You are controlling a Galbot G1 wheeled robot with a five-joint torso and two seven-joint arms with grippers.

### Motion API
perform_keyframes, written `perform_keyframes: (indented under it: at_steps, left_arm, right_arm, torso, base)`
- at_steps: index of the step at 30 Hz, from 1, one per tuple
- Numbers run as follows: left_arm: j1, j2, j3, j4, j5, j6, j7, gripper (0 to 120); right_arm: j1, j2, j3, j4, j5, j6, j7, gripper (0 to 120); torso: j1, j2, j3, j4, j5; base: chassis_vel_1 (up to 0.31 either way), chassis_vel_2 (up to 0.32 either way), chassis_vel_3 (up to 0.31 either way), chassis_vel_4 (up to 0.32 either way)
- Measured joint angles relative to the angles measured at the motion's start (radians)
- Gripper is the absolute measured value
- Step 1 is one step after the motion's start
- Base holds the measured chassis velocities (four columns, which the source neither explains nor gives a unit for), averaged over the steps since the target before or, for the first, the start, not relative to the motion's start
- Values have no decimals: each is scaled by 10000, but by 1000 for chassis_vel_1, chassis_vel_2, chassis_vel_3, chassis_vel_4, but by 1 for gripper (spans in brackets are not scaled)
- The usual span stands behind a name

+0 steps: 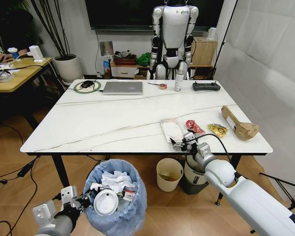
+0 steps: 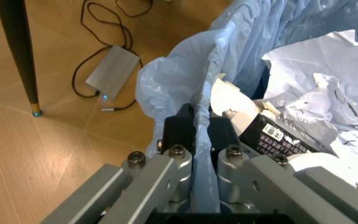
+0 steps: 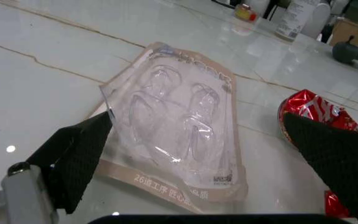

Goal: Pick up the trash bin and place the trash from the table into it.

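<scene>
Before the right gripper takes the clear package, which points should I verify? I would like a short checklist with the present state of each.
1. Right gripper open around the clear plastic package: ok, fingers stand apart on either side.
2. Package lies flat on the table, free of the red wrapper: ok.
3. Left gripper shut on the trash bin rim: ok.
4. Bin has room: cannot tell; tissues and a white lid sit near the top.
5. Bin stands under the table edge: not ok, it is lower and to the left of the package.
</scene>
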Motion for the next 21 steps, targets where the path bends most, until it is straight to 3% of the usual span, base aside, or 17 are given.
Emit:
perform_keyframes:
  at_steps: [9,21]
  left_arm:
    - [23,-25,-2,-1,-3,2,-7,0]
    - [-12,-19,39,-3,-2,3,-10,0]
  right_arm:
    - [203,110,-190,-403,-144,188,9,100]
    - [169,73,-94,-499,-130,330,-115,63]
  torso:
    - [0,0,0,0,0]
    - [-1,0,0,-1,0]
  base:
    - [0,0,0,0]
    - [0,0,0,0]
